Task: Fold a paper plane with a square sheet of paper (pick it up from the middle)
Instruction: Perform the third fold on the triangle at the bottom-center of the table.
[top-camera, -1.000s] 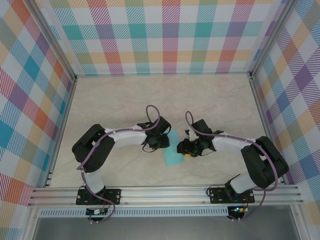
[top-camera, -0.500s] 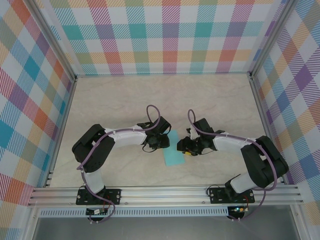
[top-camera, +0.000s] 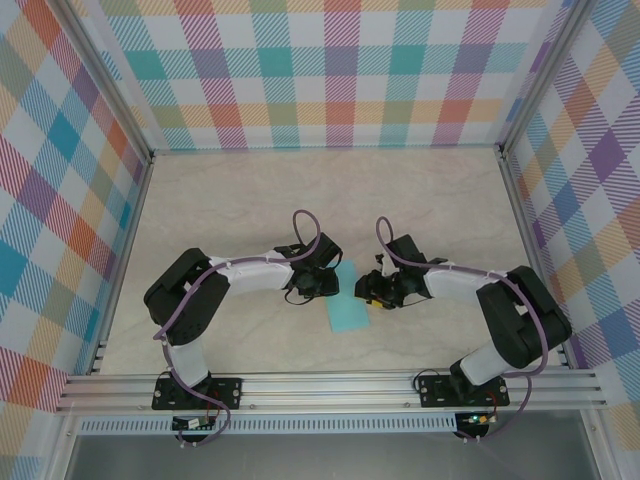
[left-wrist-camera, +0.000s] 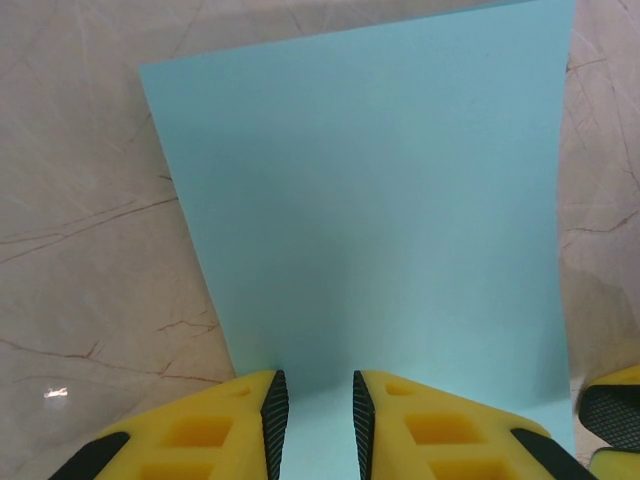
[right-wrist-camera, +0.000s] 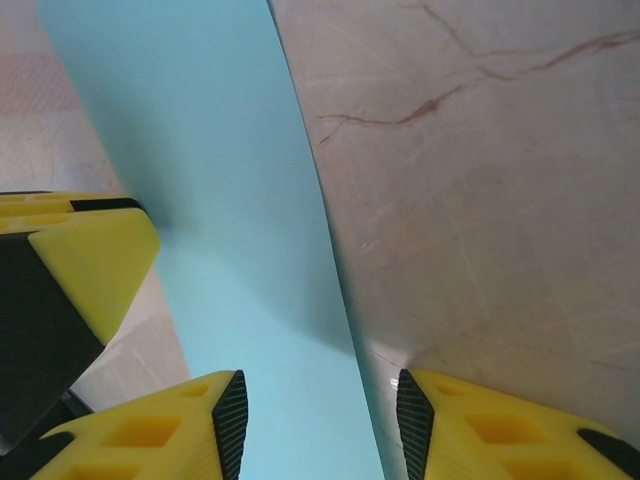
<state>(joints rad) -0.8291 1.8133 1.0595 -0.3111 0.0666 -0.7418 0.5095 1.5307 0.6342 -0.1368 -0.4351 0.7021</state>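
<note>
where the square sheet of paper (left-wrist-camera: 370, 200) lies between them, left pincer (left-wrist-camera: 312, 388) stands narrow, right pincer (right-wrist-camera: 320, 390) wider.

Pale marble-patterned table (top-camera: 240, 200) with one turquoise sheet of paper (top-camera: 347, 310)

The table is veined with thin brown lines. The sheet of paper, plain and unmarked, is seen as a narrow, slightly slanted rectangle near the middle of the table's near half. One long edge is raised a little, and a shadow is cast beside it on the table.

Lab test cell (plaid walls (top-camera: 340, 70), aluminium frame (top-camera: 330, 385))
</note>
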